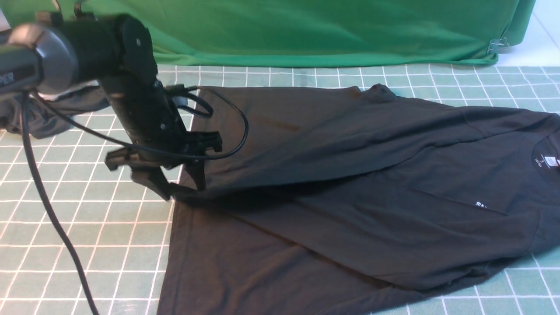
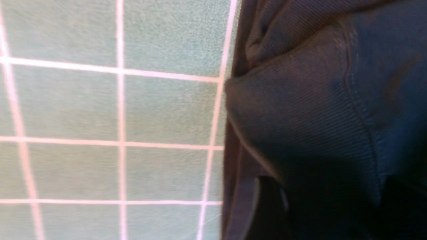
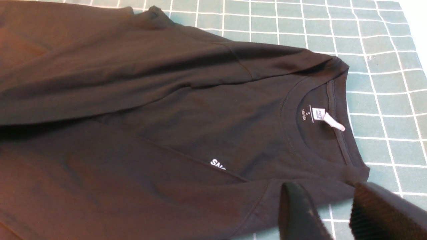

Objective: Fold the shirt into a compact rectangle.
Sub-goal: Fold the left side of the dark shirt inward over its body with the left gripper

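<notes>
Lying beneath and beside the left claw (image 1: 183,187), whose fingers stand spread at a cuff, the shirt (image 1: 372,227) has its sleeves apparently folded inward, while the body, stretching away toward the right claw (image 3: 328,213), also parted, still needs folding into a rectangle.
</notes>
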